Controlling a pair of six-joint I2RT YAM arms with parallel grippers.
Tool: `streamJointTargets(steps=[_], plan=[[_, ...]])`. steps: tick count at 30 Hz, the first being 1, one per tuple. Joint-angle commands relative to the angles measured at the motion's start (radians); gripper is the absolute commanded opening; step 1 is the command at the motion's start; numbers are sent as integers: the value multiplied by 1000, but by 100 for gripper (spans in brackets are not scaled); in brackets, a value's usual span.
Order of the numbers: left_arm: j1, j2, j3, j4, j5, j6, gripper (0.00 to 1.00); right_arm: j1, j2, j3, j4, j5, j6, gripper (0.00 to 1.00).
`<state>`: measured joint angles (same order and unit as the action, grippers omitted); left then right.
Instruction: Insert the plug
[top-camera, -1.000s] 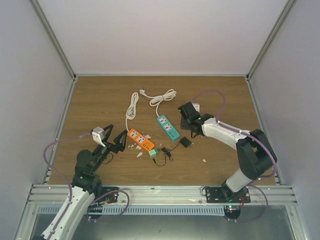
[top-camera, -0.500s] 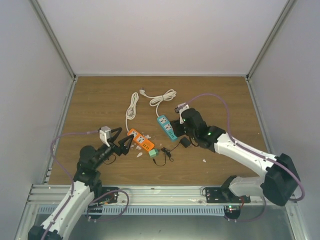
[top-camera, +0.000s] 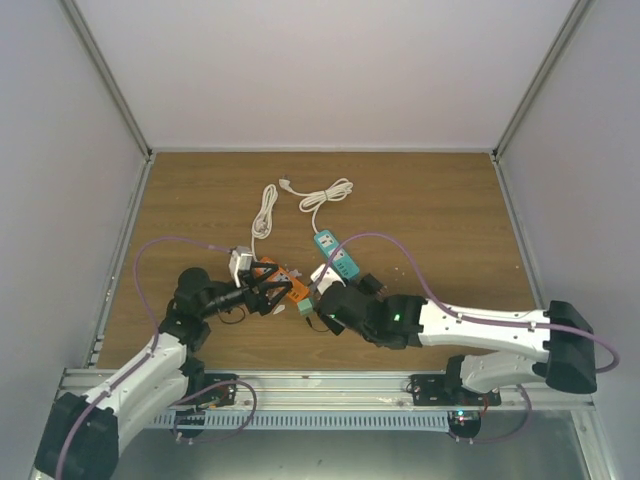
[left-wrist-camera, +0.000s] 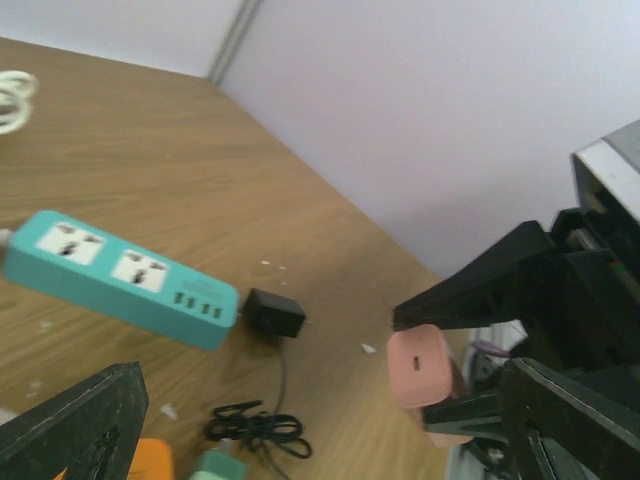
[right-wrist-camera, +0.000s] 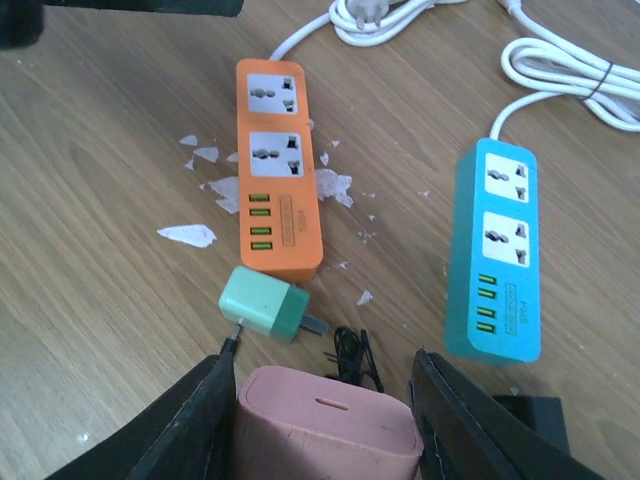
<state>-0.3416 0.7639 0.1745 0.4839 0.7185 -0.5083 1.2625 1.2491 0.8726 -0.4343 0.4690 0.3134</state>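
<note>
The plug (left-wrist-camera: 275, 312), small, black and boxy, lies on the table by the near end of the teal power strip (left-wrist-camera: 120, 280). It also shows in the top view (top-camera: 368, 285) and at the bottom right of the right wrist view (right-wrist-camera: 530, 412). My right gripper (right-wrist-camera: 325, 420) is shut on a pink block (right-wrist-camera: 325, 435), not on the plug. It holds the block well above the table, near the green block (right-wrist-camera: 265, 305). The pink block also shows in the left wrist view (left-wrist-camera: 420, 365). My left gripper (left-wrist-camera: 320, 440) is open and empty, over the orange power strip (top-camera: 290, 285).
The orange strip (right-wrist-camera: 275, 170) and teal strip (right-wrist-camera: 500, 250) lie side by side, their white cords (top-camera: 325, 195) coiled at the back. A tangled black cable (left-wrist-camera: 255, 430) trails from the plug. White flakes (right-wrist-camera: 185, 235) litter the wood. The two grippers are close together mid-table.
My right gripper has swung from behind the teal strip to its near side, higher up by the green block. My left gripper has reached right, over the orange strip.
</note>
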Motion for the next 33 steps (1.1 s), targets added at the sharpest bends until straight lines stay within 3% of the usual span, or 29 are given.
streamJointTargets(steps=[1, 8, 12, 33], plan=[[-72, 35, 55, 48, 68, 22, 99, 45, -39, 44, -104, 116, 38, 0], [-219, 195, 142, 31, 113, 103, 97, 70, -100, 85, -214, 90, 24, 1], [-244, 263, 166, 44, 157, 129, 92, 100, -134, 98, -226, 86, 15, 1], [-298, 337, 193, 64, 200, 169, 92, 146, -27, 171, -270, -30, -58, 1]])
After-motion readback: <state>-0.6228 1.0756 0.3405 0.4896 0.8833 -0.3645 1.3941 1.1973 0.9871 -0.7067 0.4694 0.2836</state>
